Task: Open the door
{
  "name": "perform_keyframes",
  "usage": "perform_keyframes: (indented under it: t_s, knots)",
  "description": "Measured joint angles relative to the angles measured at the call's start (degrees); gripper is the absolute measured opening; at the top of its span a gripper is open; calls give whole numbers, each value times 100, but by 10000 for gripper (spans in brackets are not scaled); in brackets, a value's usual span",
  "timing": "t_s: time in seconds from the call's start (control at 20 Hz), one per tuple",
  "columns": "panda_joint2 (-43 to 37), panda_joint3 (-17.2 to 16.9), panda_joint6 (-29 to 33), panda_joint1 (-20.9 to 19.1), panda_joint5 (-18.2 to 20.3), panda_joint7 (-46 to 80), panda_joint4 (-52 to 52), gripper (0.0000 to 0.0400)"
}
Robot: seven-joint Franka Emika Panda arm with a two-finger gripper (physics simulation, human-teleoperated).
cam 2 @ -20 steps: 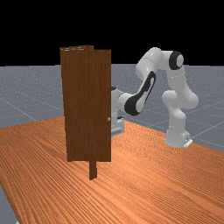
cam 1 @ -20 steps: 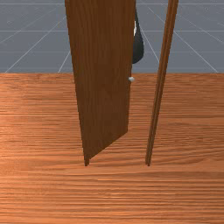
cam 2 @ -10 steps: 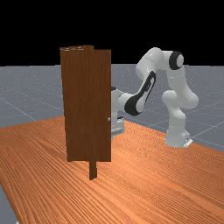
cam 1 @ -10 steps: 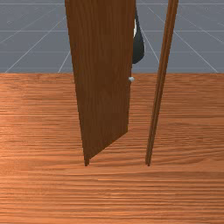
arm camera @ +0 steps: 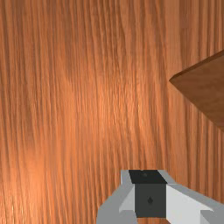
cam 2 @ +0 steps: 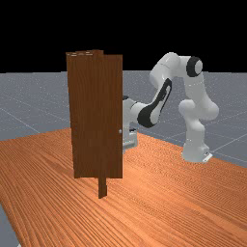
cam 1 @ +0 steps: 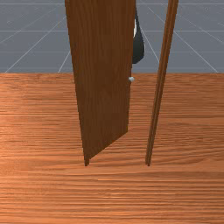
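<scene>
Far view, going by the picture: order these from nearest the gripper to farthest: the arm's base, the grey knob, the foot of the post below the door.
1. Grey knob: at the edge of the door on the far view's right.
2. Foot of the post: below the door.
3. Arm's base: toward the far view's right.

Front view: door (cam 1: pixel 103 78) and post (cam 1: pixel 160 83) cut off above; arm (cam 1: pixel 138 48) largely hidden behind the door. Far view: gripper (cam 2: pixel 129 141) partly hidden by the door; knob (cam 2: pixel 120 131) too small to judge its shape.
</scene>
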Motion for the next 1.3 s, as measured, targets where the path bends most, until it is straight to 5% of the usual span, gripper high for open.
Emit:
perform_keyframes:
  t_s: [0.65,0.7,0.75,0.9,1.3]
  knots:
    - [46,-4,-220,-11,0,-24,130,0]
    - [13,-164,-104,161,-406,333,50,0]
    - [-6,-165,-139,166,-421,340,52,0]
    - [-160,-35,-592,32,-84,33,227,0]
    - [-435,-27,-1033,29,-88,-55,425,0]
